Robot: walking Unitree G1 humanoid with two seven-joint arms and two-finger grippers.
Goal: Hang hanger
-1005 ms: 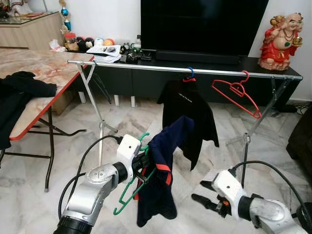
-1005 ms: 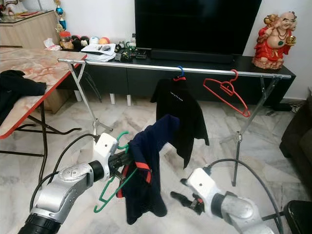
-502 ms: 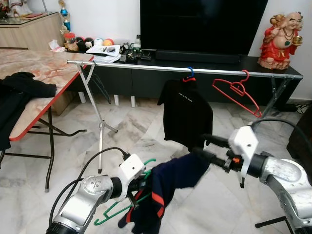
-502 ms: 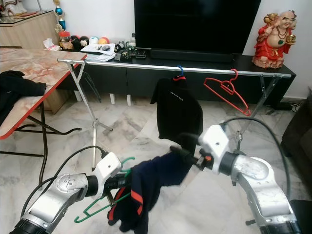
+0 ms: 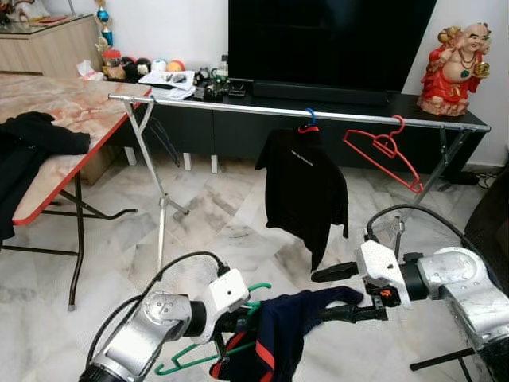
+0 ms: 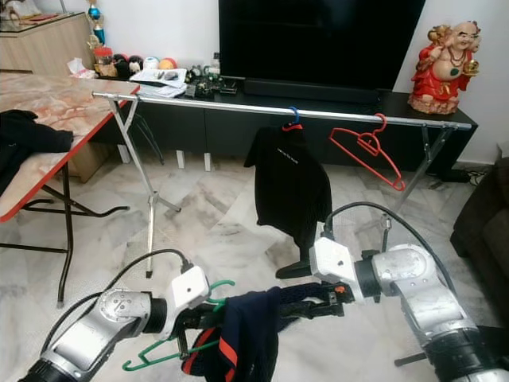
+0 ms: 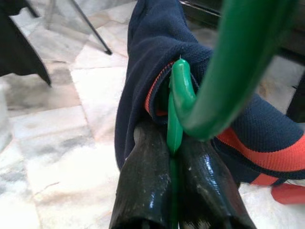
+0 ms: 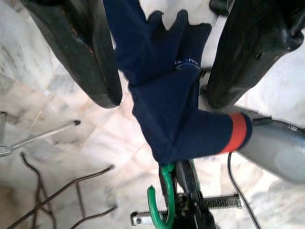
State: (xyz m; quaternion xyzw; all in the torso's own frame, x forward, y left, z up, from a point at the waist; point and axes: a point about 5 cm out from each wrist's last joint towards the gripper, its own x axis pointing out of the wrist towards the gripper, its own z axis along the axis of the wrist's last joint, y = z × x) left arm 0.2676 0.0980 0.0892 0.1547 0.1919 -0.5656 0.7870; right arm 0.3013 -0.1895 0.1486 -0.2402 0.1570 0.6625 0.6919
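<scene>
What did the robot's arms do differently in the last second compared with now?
The left tool, clamped on the green hanger throughout, sank lower with the navy shirt. The right tool rose from low on the right, swung toward the shirt, then dropped; its open fingers now straddle the shirt's tip. The rail, black shirt and red hanger stayed put.

eyes: head stereo pair, looking forward-down at clothes rail, both arms
left wrist: close on green hanger
right wrist: close on navy garment
shared: navy garment
</scene>
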